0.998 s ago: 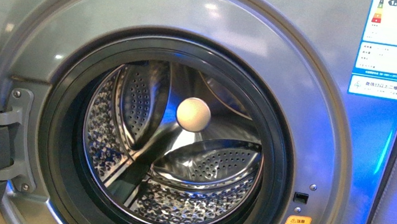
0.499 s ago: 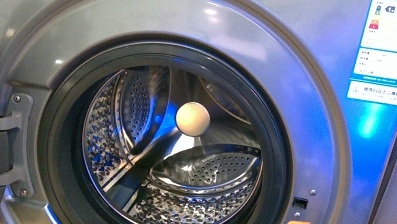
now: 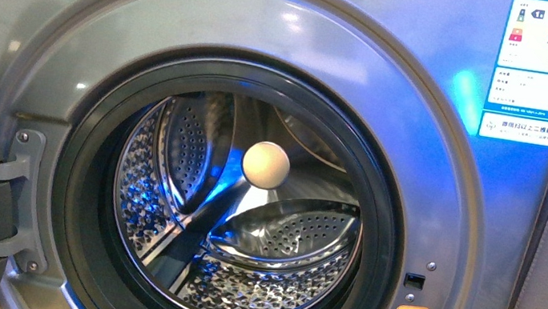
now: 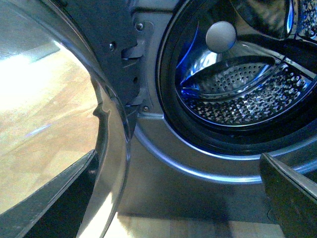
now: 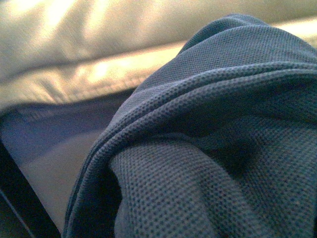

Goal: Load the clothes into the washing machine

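Pale wooden floor (image 4: 163,229) with the washing machine (image 4: 198,186) standing on it.
Elsewhere, the dark blue knit clothes (image 5: 213,148) are held bunched in the right hand, in front of a smooth grey-blue surface (image 5: 49,153).

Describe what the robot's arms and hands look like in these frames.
Little shows. The front view catches neither arm. The left hand appears only as two plain, near-black fingers with straight edges and a slight gloss; no cables or markings are visible. Of the right hand nothing shows; the clothes hide it.
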You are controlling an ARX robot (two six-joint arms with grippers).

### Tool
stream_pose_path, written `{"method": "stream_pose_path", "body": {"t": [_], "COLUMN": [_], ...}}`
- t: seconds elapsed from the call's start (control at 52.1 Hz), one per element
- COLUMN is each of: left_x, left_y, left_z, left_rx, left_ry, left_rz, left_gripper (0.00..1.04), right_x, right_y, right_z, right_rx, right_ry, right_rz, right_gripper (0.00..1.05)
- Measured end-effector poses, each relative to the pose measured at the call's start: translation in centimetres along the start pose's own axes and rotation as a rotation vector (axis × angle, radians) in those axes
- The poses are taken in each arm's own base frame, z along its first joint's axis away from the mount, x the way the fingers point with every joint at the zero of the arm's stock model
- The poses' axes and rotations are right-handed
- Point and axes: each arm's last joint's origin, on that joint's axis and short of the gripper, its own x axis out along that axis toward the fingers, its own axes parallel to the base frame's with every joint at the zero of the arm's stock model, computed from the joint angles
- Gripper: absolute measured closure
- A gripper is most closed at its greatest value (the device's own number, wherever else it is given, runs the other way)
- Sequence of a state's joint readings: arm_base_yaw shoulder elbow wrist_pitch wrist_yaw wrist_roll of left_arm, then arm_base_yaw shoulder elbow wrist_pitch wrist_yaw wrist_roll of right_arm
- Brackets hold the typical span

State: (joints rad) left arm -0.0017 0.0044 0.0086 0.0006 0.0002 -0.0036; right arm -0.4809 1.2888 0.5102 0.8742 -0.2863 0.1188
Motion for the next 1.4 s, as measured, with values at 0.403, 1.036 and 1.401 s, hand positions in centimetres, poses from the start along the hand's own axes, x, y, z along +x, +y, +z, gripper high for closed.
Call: {"method": "stream_pose_path", "body": {"t": [0.403,1.036,1.401], "left_x": [0.0,0.0,0.0], "left_y": [0.0,0.0,0.0], "left_z": [0.0,0.0,0.0], "left_rx": [0.0,0.0,0.0], "left_ry": [0.0,0.0,0.0], "left_rz": [0.0,0.0,0.0], "left_gripper": [0.06,0.06,0.06], "right_x": [1.2,-0.7,-0.5], "right_y": [6.5,23.1,28.2], "right_z": [10.7,18.1,17.2], "right_rx": [0.017,0.09,0.135], "right_ry": [-0.107,-0.053,0.061], "right_rz": [0.235,0.723,0.89], "right_gripper": [0.96,0.96,0.96]}}
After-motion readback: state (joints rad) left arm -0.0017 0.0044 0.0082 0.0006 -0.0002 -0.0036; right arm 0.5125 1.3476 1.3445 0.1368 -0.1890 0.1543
